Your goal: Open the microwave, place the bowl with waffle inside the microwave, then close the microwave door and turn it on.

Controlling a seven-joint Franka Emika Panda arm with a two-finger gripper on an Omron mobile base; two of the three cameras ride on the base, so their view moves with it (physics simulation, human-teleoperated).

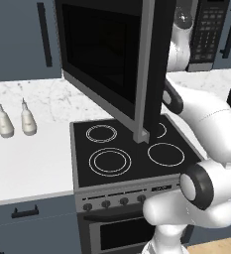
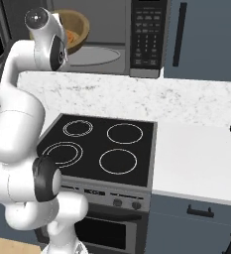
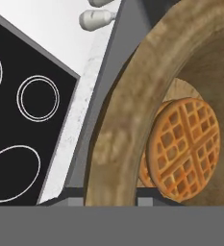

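Door [image 1: 112, 59]: swung wide open, hanging out over the stove [image 1: 132, 154], its free edge toward us in the left base view.
Microwave [image 2: 117, 37]: cavity open and lit grey, keypad [image 2: 147, 32] on its right, all of it sitting above the back of the table [image 2: 196, 154].
Bowl [image 2: 75, 30]: up at the mouth of the cavity, over the turntable [image 2: 99, 55], tilted so its tan inside faces out. Part of it is hidden behind the arm's upper joint, so whether it rests on the turntable I cannot tell.
Hand view: the bowl's brown rim [image 3: 128, 110] is right up against the lens, sweeping across the picture.
Waffle [image 3: 183, 146]: golden, round, lying against the bowl's inner wall; a second edge peeks out from behind it.
Tool: hidden behind the arm in the base views and its tips are lost against the bowl in the hand view, so I cannot tell if it is spread or pinching.
Arm [image 2: 18, 114]: reaching up from the base and bending in toward the cavity.
Stove: four ring burners, all bare.
Bottles [image 1: 15, 119]: two pale ones side by side on the table left of the stove, well apart from the action.
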